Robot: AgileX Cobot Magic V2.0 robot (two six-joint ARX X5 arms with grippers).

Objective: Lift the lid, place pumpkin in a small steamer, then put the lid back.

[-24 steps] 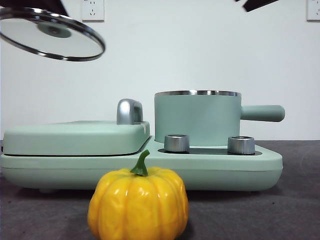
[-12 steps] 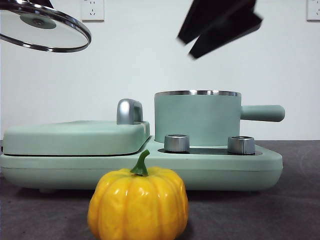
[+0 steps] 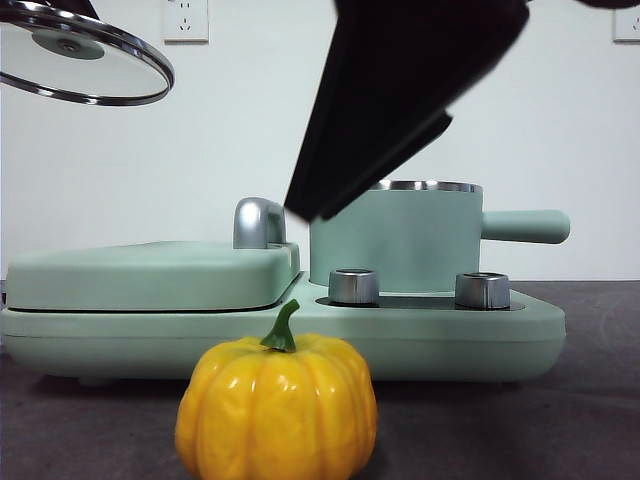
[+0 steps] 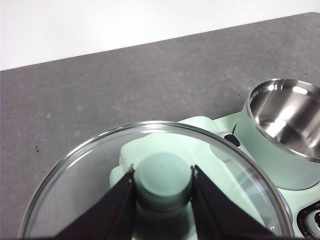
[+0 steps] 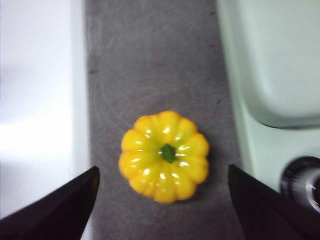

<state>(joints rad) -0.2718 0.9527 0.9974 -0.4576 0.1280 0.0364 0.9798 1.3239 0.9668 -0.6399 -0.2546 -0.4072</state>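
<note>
My left gripper (image 4: 162, 187) is shut on the mint-green knob of the glass lid (image 4: 90, 170) and holds it high in the air; in the front view the lid (image 3: 85, 62) hangs at the top left, tilted. The small steamer (image 3: 400, 240) stands open on the right of the cooker base, its steel inside showing in the left wrist view (image 4: 287, 117). The yellow pumpkin (image 3: 277, 405) sits on the dark table in front of the cooker. My right gripper (image 5: 162, 200) is open wide, above the pumpkin (image 5: 165, 156); in the front view it (image 3: 400, 110) is a big dark shape coming down from the top.
A wide flat mint-green griddle unit (image 3: 150, 272) with a chrome handle (image 3: 258, 222) fills the left of the cooker base. Two steel knobs (image 3: 353, 286) stand on the base before the steamer. A white wall with sockets (image 3: 185, 18) is behind.
The right gripper has come down and forward from the top right, growing much larger in the front view. The lid has risen slightly and drifted left. Pumpkin and steamer have not moved.
</note>
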